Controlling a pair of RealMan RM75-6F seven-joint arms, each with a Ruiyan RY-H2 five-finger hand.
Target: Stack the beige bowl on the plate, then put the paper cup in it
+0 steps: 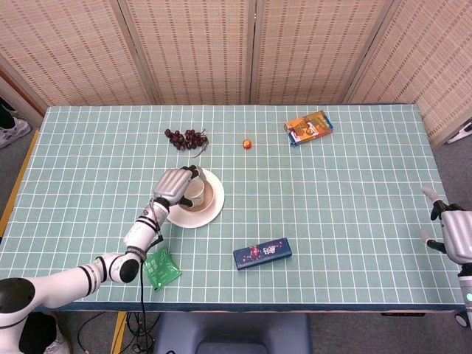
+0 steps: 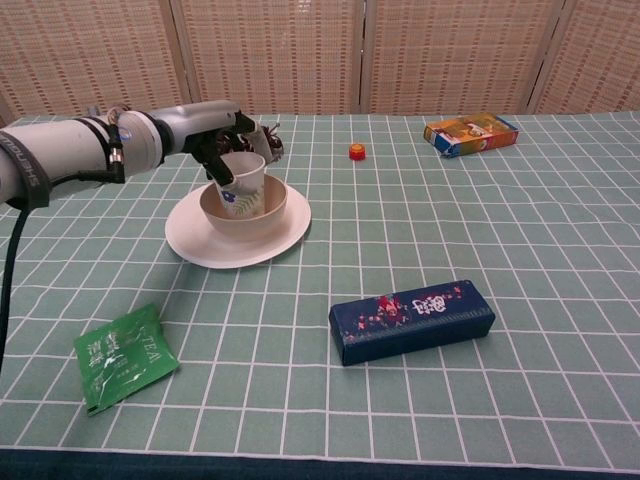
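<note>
A white plate [image 2: 200, 243] [image 1: 214, 210] lies left of the table's middle with the beige bowl [image 2: 268, 205] [image 1: 207, 200] stacked on it. The paper cup [image 2: 240, 183] [image 1: 196, 193], white with a leaf print, stands tilted inside the bowl. My left hand [image 2: 218, 141] [image 1: 172, 185] grips the cup from its far left side, fingers wrapped round the rim. My right hand [image 1: 451, 230] hangs at the table's right edge, fingers apart, holding nothing.
A dark blue box [image 2: 411, 320] lies near the front middle and a green tea sachet [image 2: 122, 354] at the front left. Dark grapes [image 1: 186, 138], a small orange cap [image 2: 355, 152] and an orange carton [image 2: 470, 134] sit along the far side.
</note>
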